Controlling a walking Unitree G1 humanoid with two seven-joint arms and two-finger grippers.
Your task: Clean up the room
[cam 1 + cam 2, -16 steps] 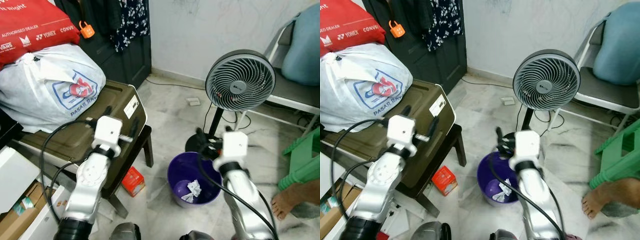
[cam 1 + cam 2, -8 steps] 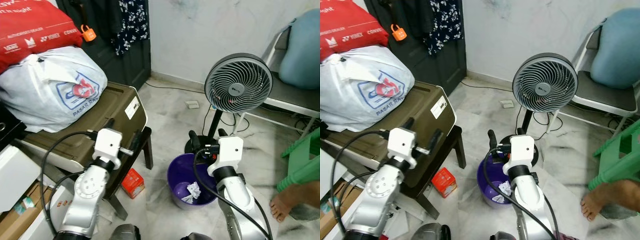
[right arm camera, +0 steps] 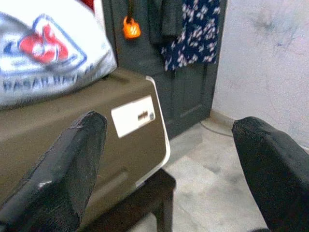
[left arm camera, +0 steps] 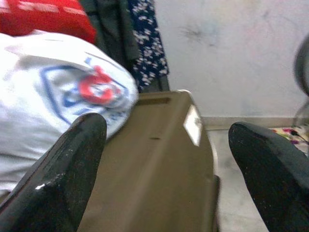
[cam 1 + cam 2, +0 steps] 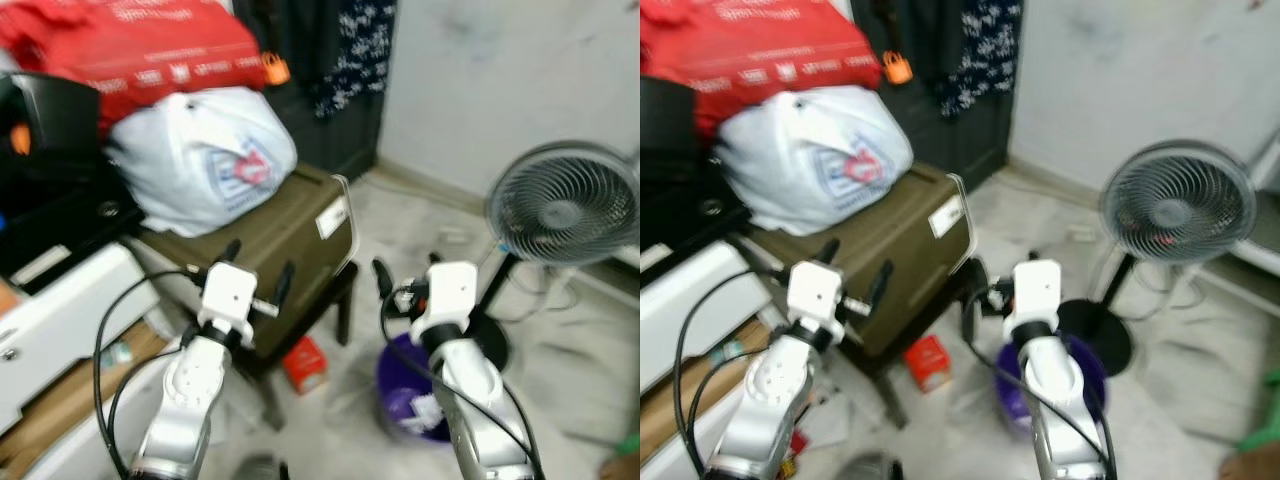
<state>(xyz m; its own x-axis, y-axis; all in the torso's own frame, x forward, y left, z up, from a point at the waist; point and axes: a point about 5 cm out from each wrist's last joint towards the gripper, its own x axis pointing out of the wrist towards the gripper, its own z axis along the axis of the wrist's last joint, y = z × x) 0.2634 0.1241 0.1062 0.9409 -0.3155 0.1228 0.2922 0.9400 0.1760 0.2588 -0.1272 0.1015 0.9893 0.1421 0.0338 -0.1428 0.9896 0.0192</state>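
Observation:
The head views are blurred. A purple bin (image 5: pixel 398 383) stands on the marble floor, partly hidden behind my right arm. A small red box (image 5: pixel 307 362) lies on the floor beside it, under the edge of an olive case (image 5: pixel 272 238). My left gripper (image 5: pixel 258 268) is held up in front of the case, open and empty. My right gripper (image 5: pixel 405 272) is held up, seen beyond the bin's far rim, open, with nothing between its fingers. Both wrist views look along spread black fingers (image 4: pixel 79 145) at the olive case (image 3: pixel 72 140).
A white plastic bag (image 5: pixel 205 155) and a red bag (image 5: pixel 140 45) are piled on the case. A standing fan (image 5: pixel 570 215) is at the right. White furniture (image 5: pixel 60 310) and a cardboard box (image 5: pixel 55 425) crowd the left. A dark door (image 3: pixel 183 72) with hanging clothes is behind.
The whole picture has swung left and blurred, so the camera has turned. Both arms keep the same raised pose and both grippers stay open.

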